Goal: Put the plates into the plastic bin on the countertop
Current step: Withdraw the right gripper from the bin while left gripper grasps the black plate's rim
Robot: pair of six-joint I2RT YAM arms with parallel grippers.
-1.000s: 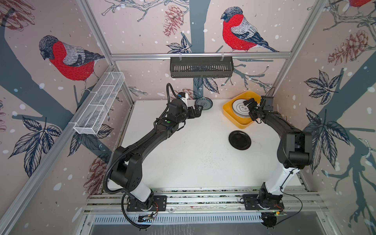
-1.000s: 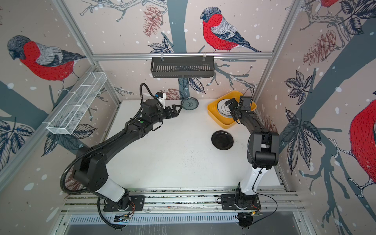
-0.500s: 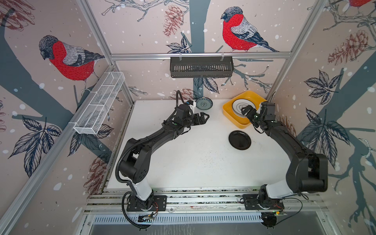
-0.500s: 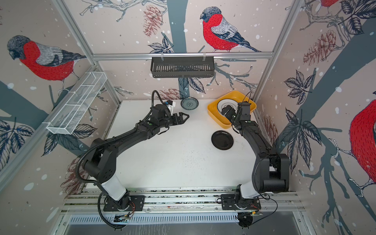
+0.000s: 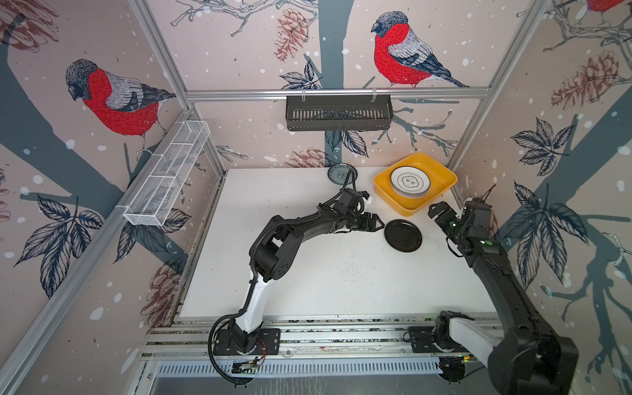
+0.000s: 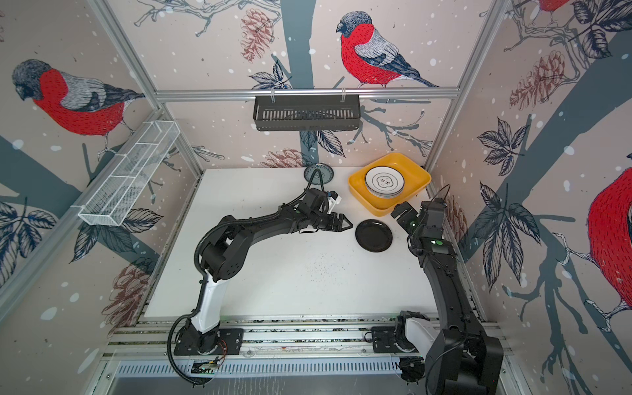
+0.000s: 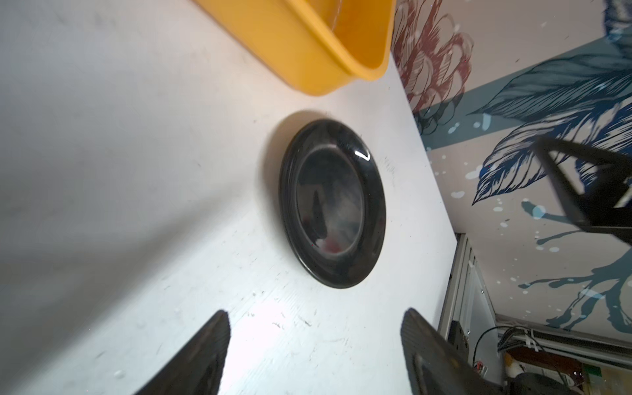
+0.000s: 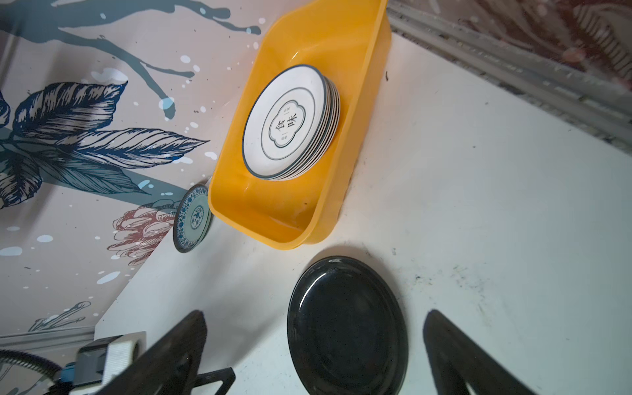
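Bullfinch wallpaper walls (image 5: 239, 51); black slatted basket (image 5: 338, 113) hung on back rail (image 5: 239, 94); white mesh rack (image 5: 167, 178) left.

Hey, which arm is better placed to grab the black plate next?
Probably the left. The left gripper, fingers open, points at the black plate rim, nearly touching in both top views. The right gripper, also open, sits farther off by the yellow bin corner.

Glossy black plate (image 7: 333, 201), matt scuffed countertop (image 7: 136, 205) — smooth plastic bin (image 7: 307, 51).
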